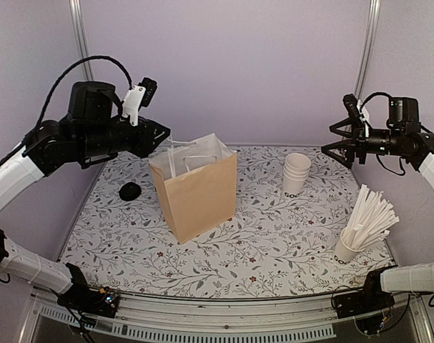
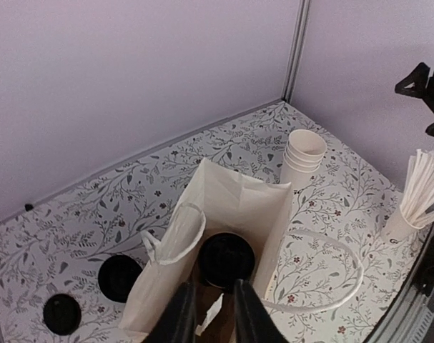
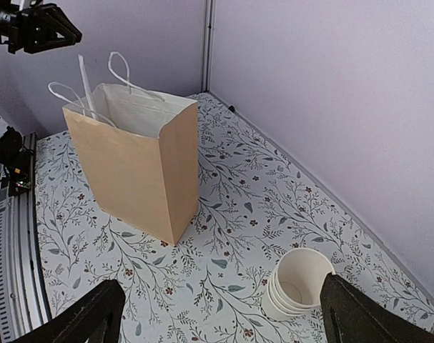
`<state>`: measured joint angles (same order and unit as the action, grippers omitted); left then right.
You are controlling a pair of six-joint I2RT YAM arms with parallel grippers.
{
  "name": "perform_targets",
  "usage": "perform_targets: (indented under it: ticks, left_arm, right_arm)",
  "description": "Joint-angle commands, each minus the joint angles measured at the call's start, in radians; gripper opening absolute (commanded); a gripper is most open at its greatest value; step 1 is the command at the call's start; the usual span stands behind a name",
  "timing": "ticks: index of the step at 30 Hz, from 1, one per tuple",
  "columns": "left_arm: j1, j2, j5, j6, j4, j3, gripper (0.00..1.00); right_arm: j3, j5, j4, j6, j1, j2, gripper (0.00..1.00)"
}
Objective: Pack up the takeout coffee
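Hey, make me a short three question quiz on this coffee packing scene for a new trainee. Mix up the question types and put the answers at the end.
1. True or false: the brown paper bag lies flat on its side.
2. In the left wrist view, what shows inside the bag? A) a round black lid B) a stack of lidless cups C) a bundle of sticks
3. Which gripper hovers over the bag's mouth, and which one is off to the side?

Key
1. False: it stands upright with its mouth open.
2. A
3. The left gripper is over the bag. The right gripper is off to the side, jaws wide apart.
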<state>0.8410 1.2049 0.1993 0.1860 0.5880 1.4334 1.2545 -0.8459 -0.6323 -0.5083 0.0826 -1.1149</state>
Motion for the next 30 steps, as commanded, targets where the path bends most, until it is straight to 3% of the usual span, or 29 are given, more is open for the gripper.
perform_targets:
  ticks: [1,3,5,9,14,18,22,30]
  left_arm:
    - [-0.014,-0.005,0.041,0.013,0.053,0.010,0.37]
    - [-0.017,-0.013,0.060,0.020,0.059,0.011,0.53]
    - [-0.021,-0.023,0.072,0.019,0.066,0.018,0.61]
    - [-0.030,-0.028,0.118,-0.003,0.081,0.043,0.69]
    - [-0.090,-0.030,0.158,-0.032,0.044,0.025,0.78]
    - [-0.182,-0.024,0.124,-0.034,0.027,0.052,0.81]
    - [-0.255,-0.038,0.106,-0.056,-0.012,0.060,0.83]
    - [-0.272,-0.072,0.151,-0.067,-0.060,0.014,0.83]
  right_arm:
    - [-0.018,0.021,-0.017,-0.017,-0.004,0.024,0.99]
    - [-0.017,0.043,-0.018,-0.028,-0.003,0.023,0.99]
    - [-0.007,0.080,-0.016,-0.036,-0.003,0.020,0.99]
    - [0.060,0.154,0.016,0.018,-0.004,0.001,0.99]
    - [0.124,0.090,0.055,0.024,-0.003,-0.054,0.99]
    - [0.121,0.248,0.265,0.165,-0.004,-0.048,0.99]
    - [0.169,0.556,0.398,0.439,-0.001,-0.073,0.99]
    - [0.139,0.514,0.429,0.443,-0.001,-0.054,0.99]
